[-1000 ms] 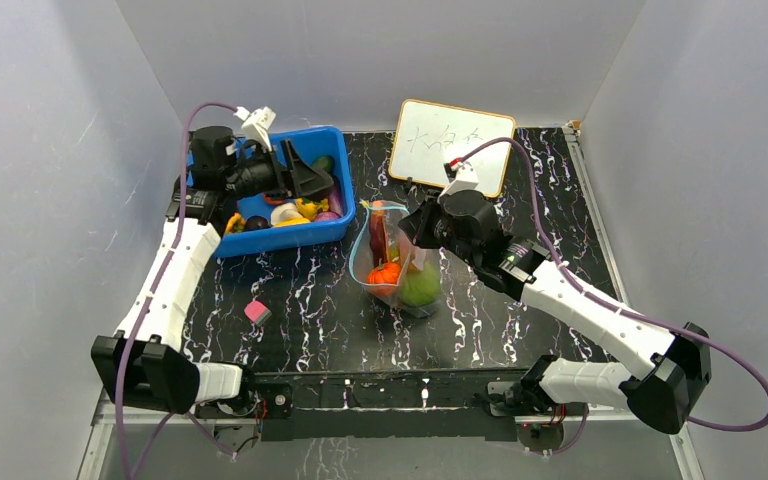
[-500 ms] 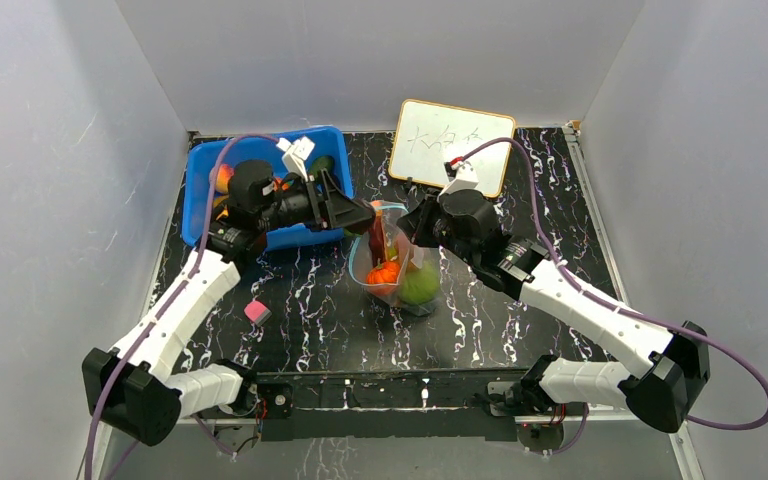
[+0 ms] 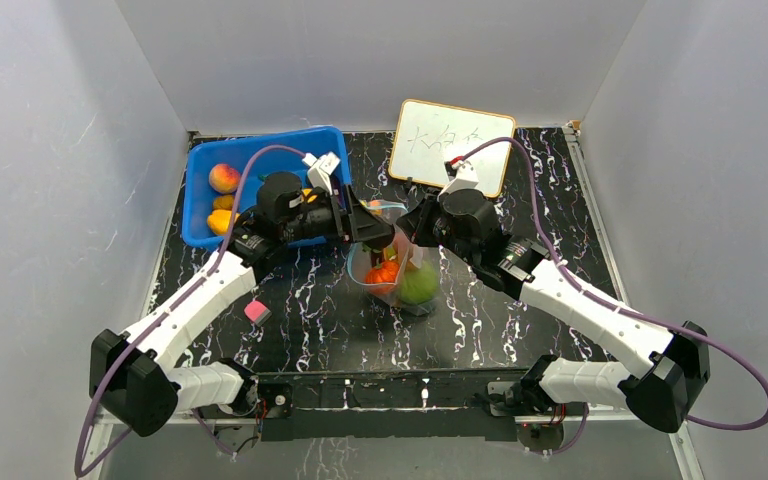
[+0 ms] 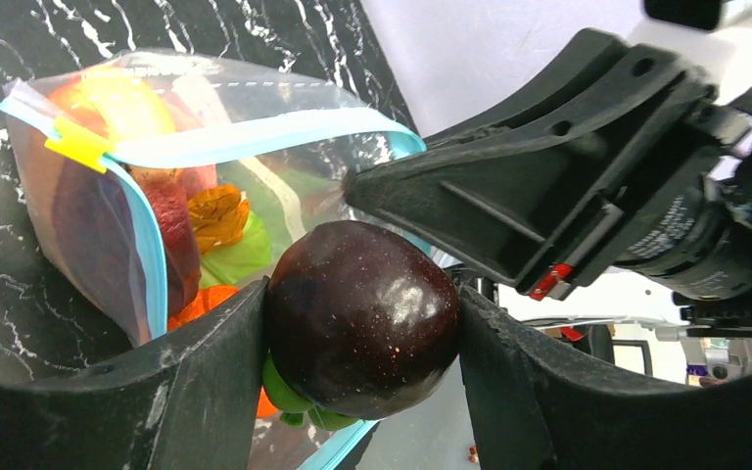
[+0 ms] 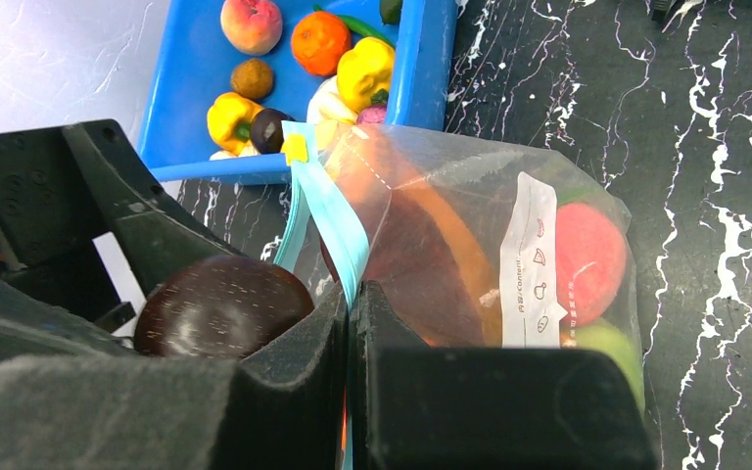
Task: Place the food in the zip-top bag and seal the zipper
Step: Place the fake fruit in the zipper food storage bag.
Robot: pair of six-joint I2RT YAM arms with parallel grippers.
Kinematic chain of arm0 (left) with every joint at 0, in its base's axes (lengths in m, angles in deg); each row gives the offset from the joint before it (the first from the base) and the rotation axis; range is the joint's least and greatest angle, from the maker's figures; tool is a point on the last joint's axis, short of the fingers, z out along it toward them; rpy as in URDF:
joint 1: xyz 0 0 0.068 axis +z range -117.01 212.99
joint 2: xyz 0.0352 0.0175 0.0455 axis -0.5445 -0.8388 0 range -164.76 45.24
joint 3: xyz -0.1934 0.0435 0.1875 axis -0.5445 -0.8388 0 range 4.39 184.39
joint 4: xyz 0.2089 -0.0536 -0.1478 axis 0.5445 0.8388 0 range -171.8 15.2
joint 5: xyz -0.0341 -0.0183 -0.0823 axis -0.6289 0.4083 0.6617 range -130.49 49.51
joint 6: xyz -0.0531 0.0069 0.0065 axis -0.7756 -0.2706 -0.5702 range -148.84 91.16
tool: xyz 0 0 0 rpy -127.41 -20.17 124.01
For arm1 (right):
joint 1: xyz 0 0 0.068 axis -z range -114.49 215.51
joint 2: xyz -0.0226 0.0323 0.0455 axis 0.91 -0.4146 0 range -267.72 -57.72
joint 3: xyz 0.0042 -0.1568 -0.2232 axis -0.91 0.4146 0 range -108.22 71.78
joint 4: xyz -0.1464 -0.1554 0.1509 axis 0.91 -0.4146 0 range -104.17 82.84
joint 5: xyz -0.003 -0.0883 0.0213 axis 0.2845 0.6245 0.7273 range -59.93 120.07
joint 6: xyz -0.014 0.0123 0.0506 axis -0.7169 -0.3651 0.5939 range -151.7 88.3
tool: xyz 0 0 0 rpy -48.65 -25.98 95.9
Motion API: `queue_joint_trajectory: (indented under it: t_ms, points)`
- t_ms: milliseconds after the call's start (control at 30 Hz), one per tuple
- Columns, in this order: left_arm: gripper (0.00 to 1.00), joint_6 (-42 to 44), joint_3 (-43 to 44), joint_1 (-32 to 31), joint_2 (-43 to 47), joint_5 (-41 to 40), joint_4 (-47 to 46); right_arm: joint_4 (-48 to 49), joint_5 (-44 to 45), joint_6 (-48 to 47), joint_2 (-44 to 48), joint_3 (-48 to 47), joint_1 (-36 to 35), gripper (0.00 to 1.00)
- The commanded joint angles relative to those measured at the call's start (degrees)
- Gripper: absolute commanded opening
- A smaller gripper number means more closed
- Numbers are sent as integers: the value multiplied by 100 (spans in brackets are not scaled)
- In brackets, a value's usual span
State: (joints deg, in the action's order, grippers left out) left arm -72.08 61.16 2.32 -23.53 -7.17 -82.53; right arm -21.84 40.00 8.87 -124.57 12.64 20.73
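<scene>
The clear zip-top bag point(image 3: 400, 268) stands open mid-table, holding a green round fruit point(image 3: 420, 287), orange pieces and a dark red slice. My left gripper point(image 4: 360, 338) is shut on a dark purple round fruit point(image 4: 362, 315) and holds it over the bag's mouth; the fruit also shows in the right wrist view point(image 5: 223, 305). My right gripper point(image 5: 351, 313) is shut on the blue-teal zipper point(image 5: 338, 230) at the bag's rim and holds that side up. A yellow tab point(image 4: 78, 144) sits at the zipper's end. More food lies in the blue bin point(image 3: 200, 180).
The blue bin at the back left holds a peach point(image 3: 224, 177), yellow and orange pieces. A whiteboard point(image 3: 450, 145) leans at the back. A small pink cube point(image 3: 257, 311) lies on the black marbled table point(image 3: 520, 330) to the front left.
My left arm has swung right from the blue bin to the bag's mouth, carrying the dark purple fruit. My right gripper has kept its hold on the bag's rim.
</scene>
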Motion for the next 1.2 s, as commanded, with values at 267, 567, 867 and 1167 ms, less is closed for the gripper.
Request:
queue_joint_trajectory:
  t_ms: [267,567,867,1167]
  points:
    - [79,527,468,-163,-11,-553,553,791,77,58,352,-190,-5,0]
    - [78,1461,1019,-164,218,-1411,1776,719,58,35,480,-103,3,0]
    - [59,1838,989,-161,212,-2581,2570,693,-79,18,506,-65,2,0]
    - [42,1522,527,-161,-114,-1704,1875,672,-89,-39,488,-92,1,0]
